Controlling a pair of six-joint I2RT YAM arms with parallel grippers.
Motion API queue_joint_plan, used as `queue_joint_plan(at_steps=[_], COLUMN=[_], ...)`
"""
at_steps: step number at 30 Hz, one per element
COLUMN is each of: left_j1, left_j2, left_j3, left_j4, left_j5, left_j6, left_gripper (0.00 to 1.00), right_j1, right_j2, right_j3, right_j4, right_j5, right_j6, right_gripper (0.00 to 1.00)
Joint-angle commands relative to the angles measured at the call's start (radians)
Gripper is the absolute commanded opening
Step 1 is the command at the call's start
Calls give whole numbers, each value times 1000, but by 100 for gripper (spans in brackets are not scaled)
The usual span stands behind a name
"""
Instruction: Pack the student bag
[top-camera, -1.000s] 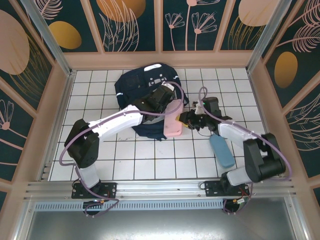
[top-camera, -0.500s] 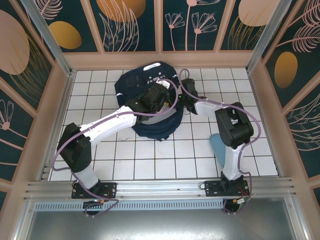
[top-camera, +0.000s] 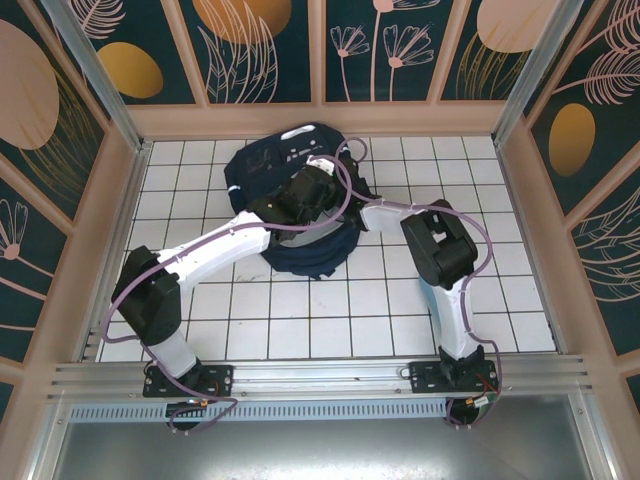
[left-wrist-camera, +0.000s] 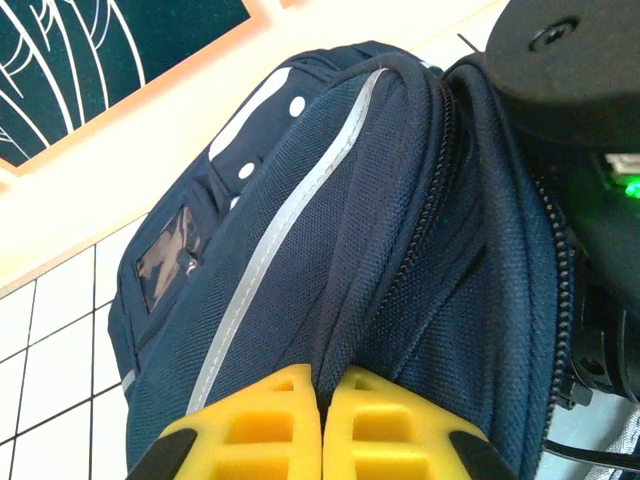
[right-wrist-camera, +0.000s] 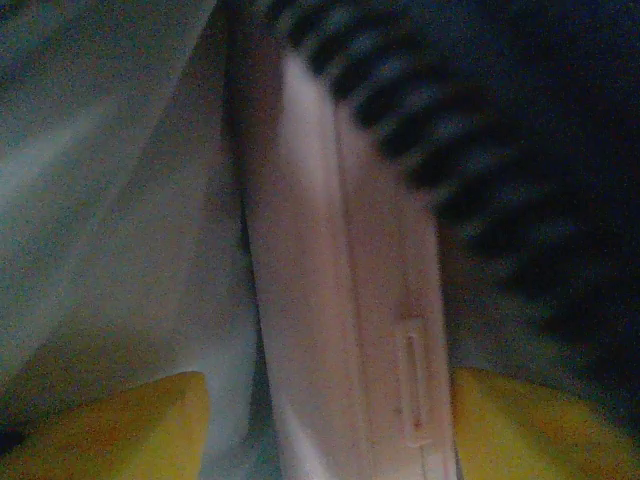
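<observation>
Where the tiled floor (top-camera: 300, 320) meets the back wall, the student bag (top-camera: 258, 170) lies slumped in the middle of the far rows, its white patch turned toward the wall. Both arms reach in over it: the left arm (top-camera: 215, 245) crosses from the near left corner and ends on top of the bag, while the right arm (top-camera: 440, 245) bends at its elbow beside the bag and runs leftward into the bag's right side.

From overhead the hands themselves are buried in cloth and wrist housings. The left wrist camera gives the detail: the left gripper (left-wrist-camera: 322, 425) has its yellow fingers (left-wrist-camera: 245, 435) pressed together on a raised fold of the bag's navy fabric, just beside the zipper (left-wrist-camera: 425, 225), so the bag rises directly ahead of the hand. A grey reflective stripe (left-wrist-camera: 285, 220), a small clear window pocket (left-wrist-camera: 165, 250) and the dotted white patch (left-wrist-camera: 250, 125) run away from it, and the black body of the right arm sits against the bag's open edge at upper right.

The right wrist camera looks into the dim inside of the bag. The right gripper (right-wrist-camera: 325, 435) has its yellow fingertips (right-wrist-camera: 110, 430) spread apart, and a pink case (right-wrist-camera: 340, 260) stands between them with a visible gap on the left side; whether the other fingertip touches it cannot be told through the blur. Pale grey lining (right-wrist-camera: 100, 200) lies to the left of the case and a dark ridged row (right-wrist-camera: 420, 130) to its right.
</observation>
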Motion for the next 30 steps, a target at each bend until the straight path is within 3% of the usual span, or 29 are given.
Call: queue_joint_plan(at_steps=[1, 10, 13, 17, 21, 25, 30], left_j1=[-18, -18, -17, -13, 28, 86, 129], left_j2=[-79, -82, -75, -57, -67, -137, -204], left_j3=[11, 7, 6, -2, -33, -114, -203], left_j4=[126, 132, 116, 75, 44, 65, 78], left_j5=[4, 41, 88, 162, 281, 342, 349], left_j6=[-49, -64, -84, -130, -244, -328, -365], left_gripper=[0, 0, 1, 16, 43, 60, 73], right_j1=[5, -37, -38, -72, -85, -89, -54], right_j2=[-69, -421, -565, -760, -894, -919, -855], right_j3=[-38, -483, -634, -707, -706, -642, -556], right_j4=[-81, -12, -31, -238, -405, -502, -527], right_j5=[-19, -205, -179, -34, 66, 66, 38], right_j6=[50, 65, 36, -92, -240, -357, -391], right_gripper=[73, 73, 70, 71, 72, 72, 71])
